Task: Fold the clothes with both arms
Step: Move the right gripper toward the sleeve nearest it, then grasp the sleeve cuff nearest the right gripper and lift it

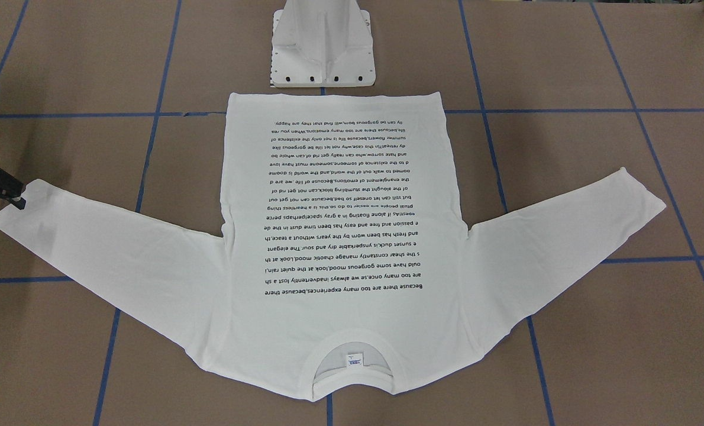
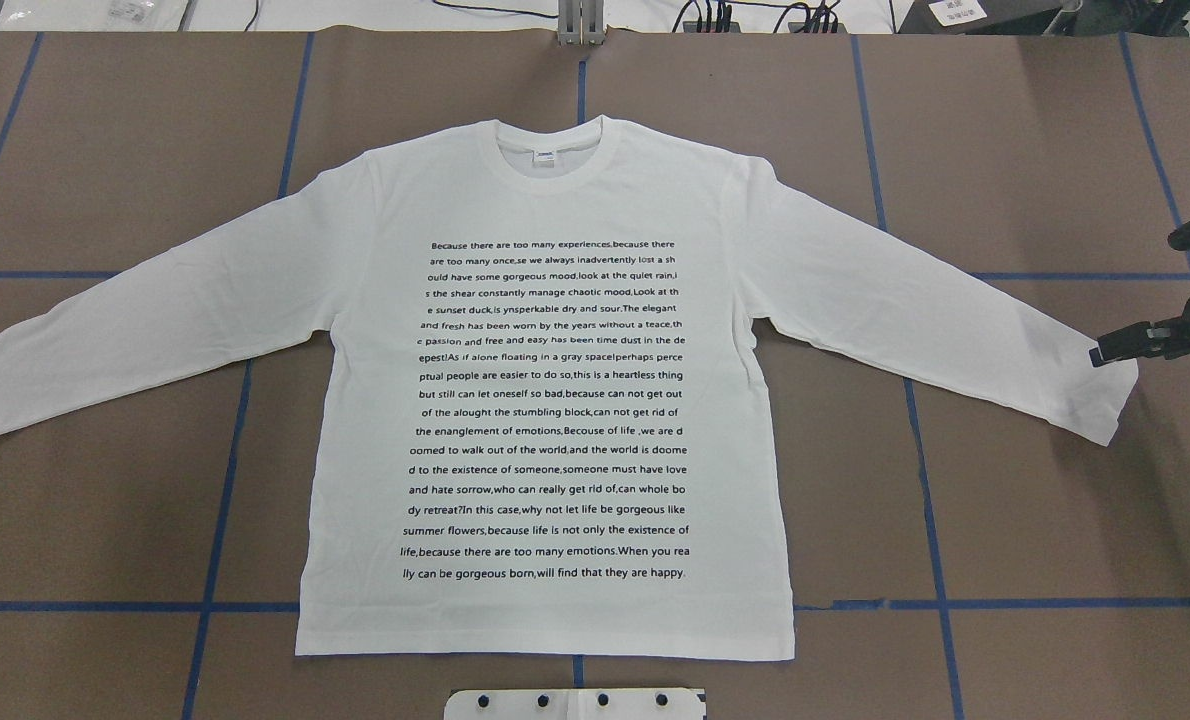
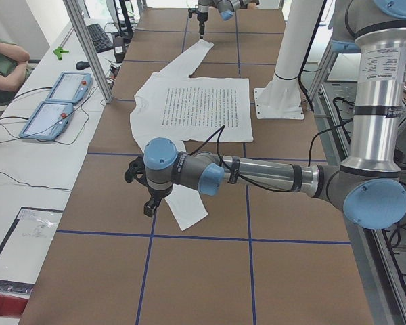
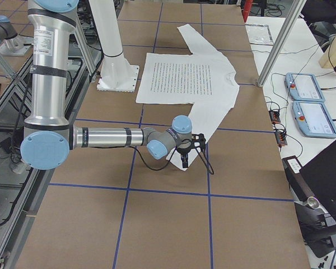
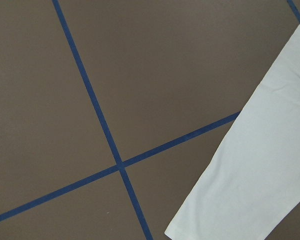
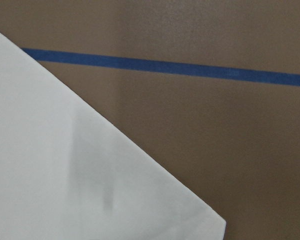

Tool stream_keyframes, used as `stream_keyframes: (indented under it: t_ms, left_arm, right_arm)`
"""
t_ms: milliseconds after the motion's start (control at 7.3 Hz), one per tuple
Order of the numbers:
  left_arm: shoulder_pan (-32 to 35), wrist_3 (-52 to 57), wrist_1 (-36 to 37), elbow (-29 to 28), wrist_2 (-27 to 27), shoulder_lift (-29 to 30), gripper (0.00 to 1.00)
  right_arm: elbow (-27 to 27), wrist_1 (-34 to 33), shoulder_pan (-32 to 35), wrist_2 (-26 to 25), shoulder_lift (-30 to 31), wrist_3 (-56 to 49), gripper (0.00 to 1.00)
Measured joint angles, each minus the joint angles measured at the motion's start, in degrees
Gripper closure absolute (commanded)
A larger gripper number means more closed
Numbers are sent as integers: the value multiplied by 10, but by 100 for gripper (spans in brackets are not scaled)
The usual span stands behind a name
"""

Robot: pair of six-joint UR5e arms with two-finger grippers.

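A: Brown paper-covered table [image 2: 1005,150] taped into squares with blue lines [image 2: 1055,603]. The white long-sleeved T-shirt [image 2: 545,620] lies flat in the middle, black block of printed text [image 2: 550,410] facing up, both sleeves spread wide.

B: Hem toward the white metal pedestal base [image 1: 322,53], collar on the far side. The black right gripper [image 2: 1105,352] sits at the right sleeve's cuff [image 2: 1115,410]. Its fingers stand wide open.

A: The black left gripper [image 3: 151,203] hangs above bare table just beside the other cuff. It's wide open too.
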State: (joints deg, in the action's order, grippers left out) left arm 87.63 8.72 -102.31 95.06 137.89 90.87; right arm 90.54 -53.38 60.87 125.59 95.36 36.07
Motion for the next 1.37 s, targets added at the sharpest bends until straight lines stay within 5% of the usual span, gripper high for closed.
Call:
stream_keyframes:
  t_ms: [685,959,1371]
  left_arm:
    - [0,0,0,11,2,1,0]
    - [0,0,0,11,2,2,0]
    - [0,1,0,10,2,3,0]
  right_arm:
    - [-57,-2,-4,3,-24,-7,16]
    - [-66,-5,-4,4,-30,-7,50]
    - [-64,-7,-3,12,-30,-6,86]
